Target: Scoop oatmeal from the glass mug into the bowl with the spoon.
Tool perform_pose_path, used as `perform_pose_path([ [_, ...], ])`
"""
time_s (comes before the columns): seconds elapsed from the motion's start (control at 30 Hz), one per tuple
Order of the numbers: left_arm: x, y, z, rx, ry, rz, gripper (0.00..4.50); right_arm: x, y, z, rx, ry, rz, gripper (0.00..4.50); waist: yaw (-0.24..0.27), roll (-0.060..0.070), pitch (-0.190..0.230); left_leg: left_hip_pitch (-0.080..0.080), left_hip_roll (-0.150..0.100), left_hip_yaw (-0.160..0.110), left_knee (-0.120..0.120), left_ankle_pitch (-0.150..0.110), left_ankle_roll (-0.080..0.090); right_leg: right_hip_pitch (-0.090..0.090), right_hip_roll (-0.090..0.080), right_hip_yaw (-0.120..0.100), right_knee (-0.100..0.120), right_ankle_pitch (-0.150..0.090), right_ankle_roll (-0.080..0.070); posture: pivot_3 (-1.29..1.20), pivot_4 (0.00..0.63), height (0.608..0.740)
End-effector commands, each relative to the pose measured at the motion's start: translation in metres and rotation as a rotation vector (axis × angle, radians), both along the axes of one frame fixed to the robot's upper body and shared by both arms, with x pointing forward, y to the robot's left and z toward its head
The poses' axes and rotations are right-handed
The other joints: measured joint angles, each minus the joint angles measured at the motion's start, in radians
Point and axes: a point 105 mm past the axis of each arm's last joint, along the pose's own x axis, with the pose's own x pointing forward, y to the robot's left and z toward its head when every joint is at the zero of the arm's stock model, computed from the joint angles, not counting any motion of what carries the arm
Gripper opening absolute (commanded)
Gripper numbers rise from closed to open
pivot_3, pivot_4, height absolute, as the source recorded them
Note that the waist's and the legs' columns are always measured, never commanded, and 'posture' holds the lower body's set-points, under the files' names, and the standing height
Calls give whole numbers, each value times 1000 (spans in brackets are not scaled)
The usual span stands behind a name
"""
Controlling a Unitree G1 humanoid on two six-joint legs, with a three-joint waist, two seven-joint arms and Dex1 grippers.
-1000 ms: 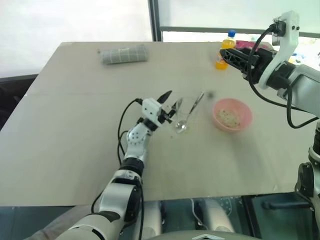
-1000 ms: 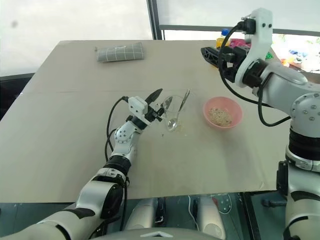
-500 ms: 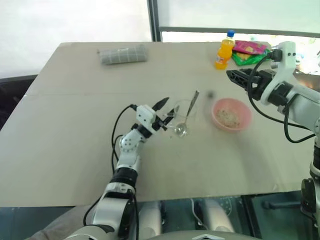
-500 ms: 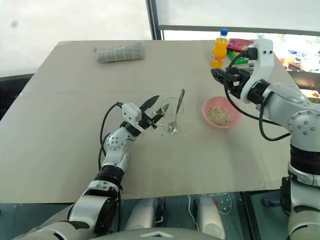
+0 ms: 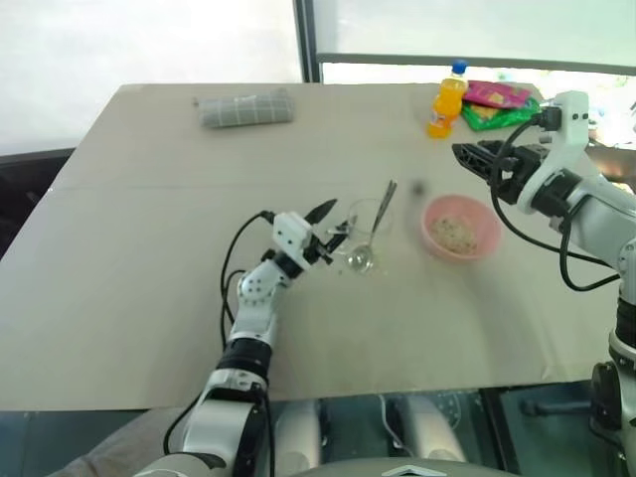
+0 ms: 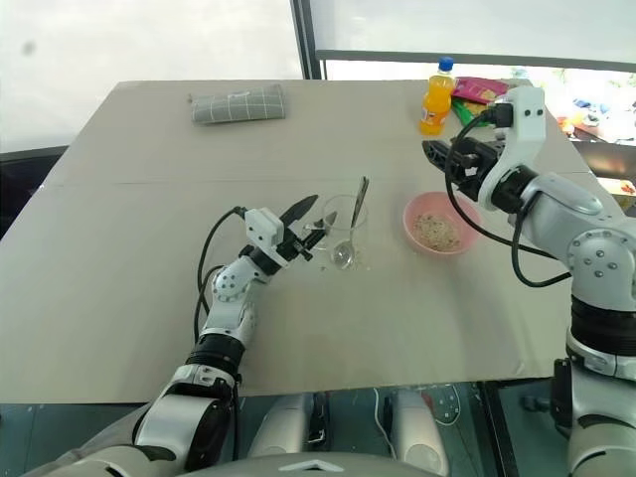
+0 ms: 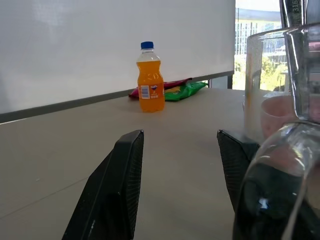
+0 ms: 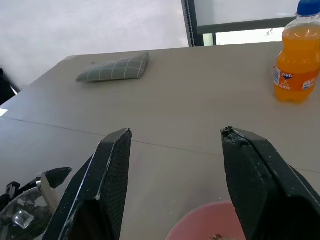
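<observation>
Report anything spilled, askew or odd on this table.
A few pale crumbs of oatmeal lie spilled on the table beside the glass mug. The spoon stands propped inside it. Nothing else stands out.

Spoon (image 6: 353, 214) standing in glass mug (image 6: 345, 231), bowl (image 6: 437, 223) right of it, bottle (image 6: 433, 96) behind, folded cloth (image 6: 237, 104) far left.
</observation>
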Motion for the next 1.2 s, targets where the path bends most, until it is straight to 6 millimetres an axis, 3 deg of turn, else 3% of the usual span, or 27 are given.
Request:
perform_pose_path([
  [0.03, -6, 1, 1, -13, -9, -11, 2414, -5, -5, 12, 15, -54, -12, 2862, 0, 0, 0, 0, 0, 0, 0, 0, 0, 0, 0, 0, 0, 0, 0, 0, 150, 740],
  [0.7, -19, 7, -1, 21, -7, -21, 2414, -4, -6, 5, 13, -34, -21, 2862, 1, 0, 0, 0, 0, 0, 0, 0, 0, 0, 0, 0, 0, 0, 0, 0, 150, 740],
  [1.2, -39, 17, -4, 44, 11, -29, 2414, -6, -19, -6, -10, -16, -55, 2862, 1, 0, 0, 0, 0, 0, 0, 0, 0, 0, 0, 0, 0, 0, 0, 0, 150, 740],
])
